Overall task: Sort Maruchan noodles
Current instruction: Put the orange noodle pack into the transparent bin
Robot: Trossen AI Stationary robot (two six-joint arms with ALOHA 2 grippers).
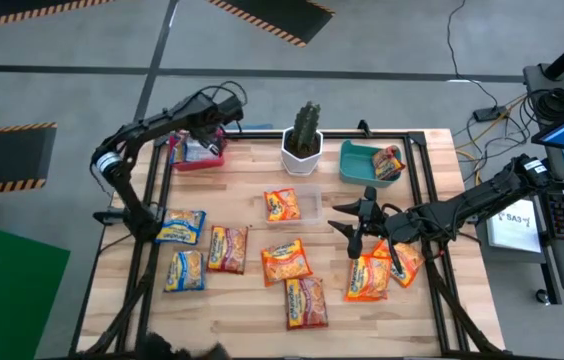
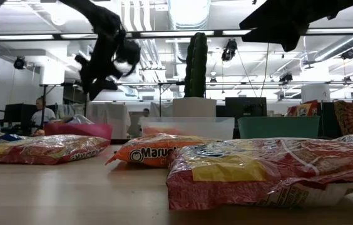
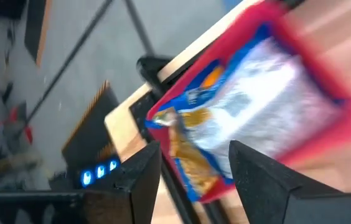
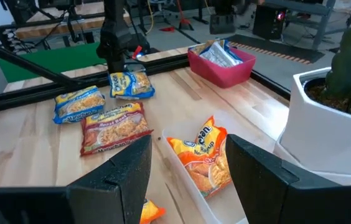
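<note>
grey floor with hazard-striped mats, fluorescent ceiling lights overhead.

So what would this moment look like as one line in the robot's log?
left gripper: open above red bin, blue-and-yellow packet inside | right gripper: open, empty, beside clear tray holding orange packet

Glossy crinkled plastic noodle packets on a smooth pale wood table; red plastic bin.
</note>
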